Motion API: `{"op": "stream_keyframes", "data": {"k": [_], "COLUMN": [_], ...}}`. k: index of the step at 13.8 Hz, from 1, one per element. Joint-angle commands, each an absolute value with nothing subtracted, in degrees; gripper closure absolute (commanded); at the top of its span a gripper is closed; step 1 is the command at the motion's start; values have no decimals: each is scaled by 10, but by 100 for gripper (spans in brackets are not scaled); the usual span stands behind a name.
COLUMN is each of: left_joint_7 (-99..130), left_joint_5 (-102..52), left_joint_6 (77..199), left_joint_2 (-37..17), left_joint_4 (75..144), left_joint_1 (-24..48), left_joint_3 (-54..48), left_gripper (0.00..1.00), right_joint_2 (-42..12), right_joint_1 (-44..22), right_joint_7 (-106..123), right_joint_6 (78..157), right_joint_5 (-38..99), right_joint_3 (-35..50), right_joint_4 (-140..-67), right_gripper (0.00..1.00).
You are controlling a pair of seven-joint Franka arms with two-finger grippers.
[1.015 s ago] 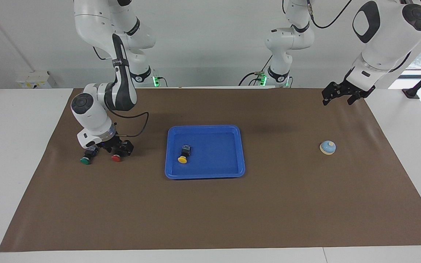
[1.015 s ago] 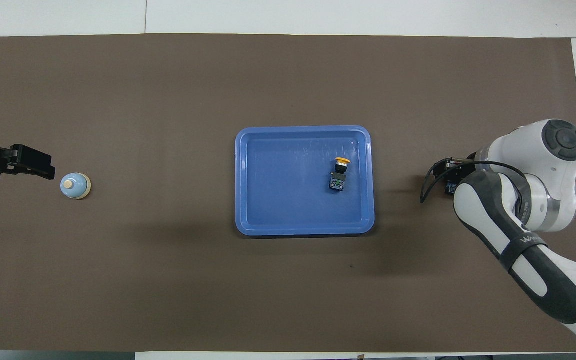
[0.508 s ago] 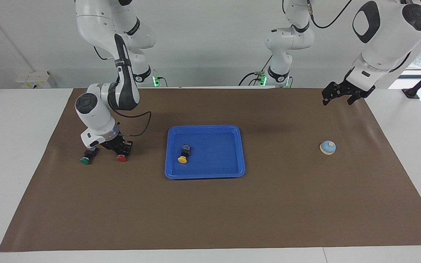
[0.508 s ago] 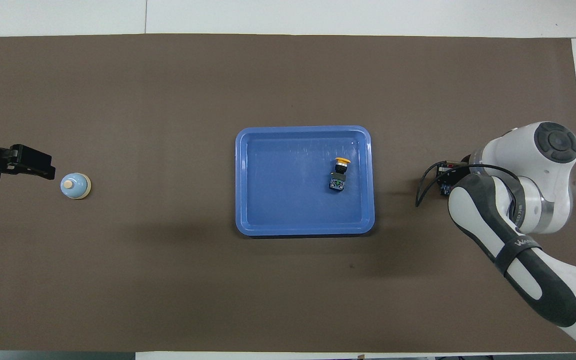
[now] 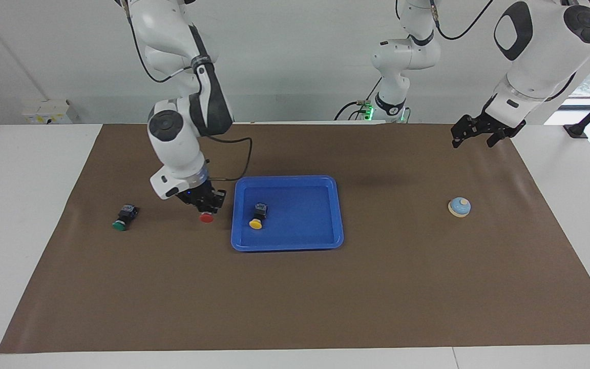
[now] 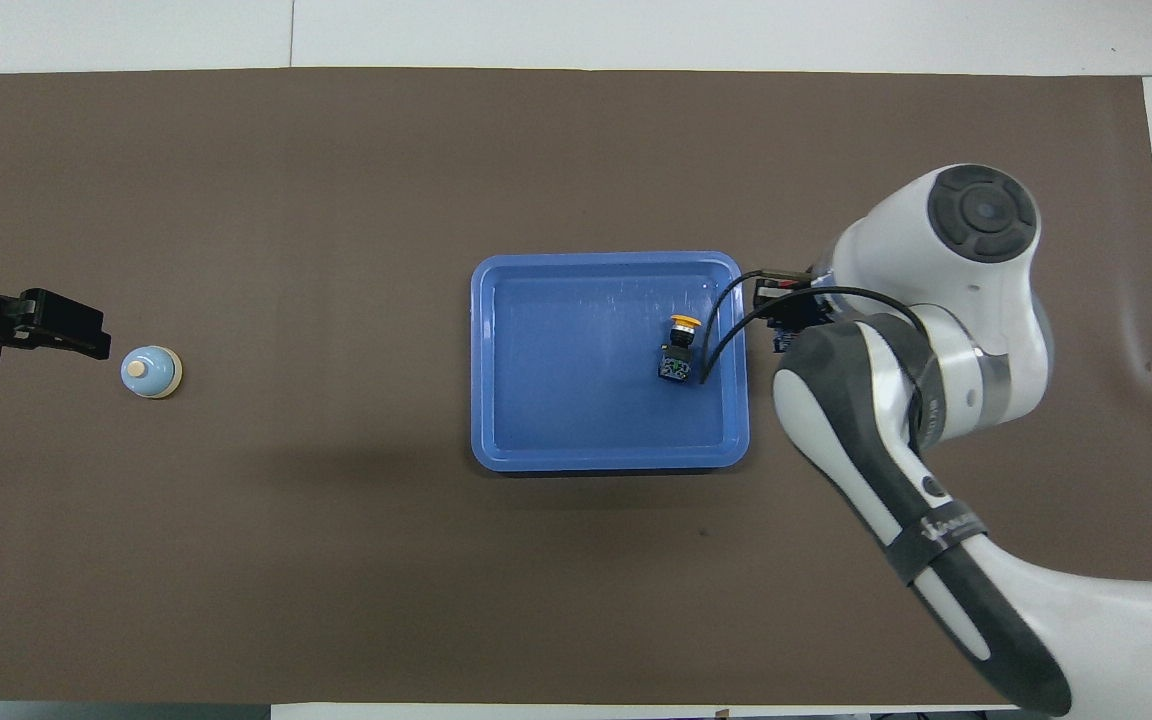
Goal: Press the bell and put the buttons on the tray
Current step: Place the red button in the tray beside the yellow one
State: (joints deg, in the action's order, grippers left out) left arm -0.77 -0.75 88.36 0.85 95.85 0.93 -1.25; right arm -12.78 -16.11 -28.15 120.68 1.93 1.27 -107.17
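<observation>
Right claw [image 5: 206, 209] grips red button [image 5: 206, 218] beside tray [image 5: 285, 248].

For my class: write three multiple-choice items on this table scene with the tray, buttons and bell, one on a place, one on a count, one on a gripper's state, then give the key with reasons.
1. Where is the yellow button?
A. in the tray
B. beside the bell
C. in the left gripper

2. How many buttons lie in the tray?
A. none
B. one
C. three

3. What is the right gripper doing?
A. hanging open over the bell
B. holding the red button
C. holding the green button

Key: 1 A, the yellow button lies in the tray. 2 B, the green button lies on the mat. 3 B, the right gripper is shut on the red button, beside the tray.
</observation>
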Motion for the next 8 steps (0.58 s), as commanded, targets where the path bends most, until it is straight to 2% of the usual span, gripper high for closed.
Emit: {"op": "stream_keyframes", "data": {"k": [1, 3, 6, 8], "left_joint_7": [-3, -3, -3, -3], "left_joint_5": [-4, -4, -4, -4], "left_joint_6": [885, 885, 885, 885], "left_joint_2": [11, 11, 11, 11], "left_joint_4": [956, 956, 956, 956], "left_joint_1": [9, 9, 9, 9], "left_joint_3": [-12, -12, -12, -12], "left_gripper": [0, 0, 0, 0], "right_joint_2": [-191, -228, -277, -281], "right_joint_1": [-234, -282, -327, -329], "right_joint_7": [-381, -435, -471, -473], "right_joint_6": [1187, 1189, 1243, 1291], "right_joint_5": [27, 21, 18, 13], "right_joint_3": [11, 10, 9, 8], "right_joint_4": [-976, -938, -938, -965], "right_gripper": [100, 100, 100, 100]}}
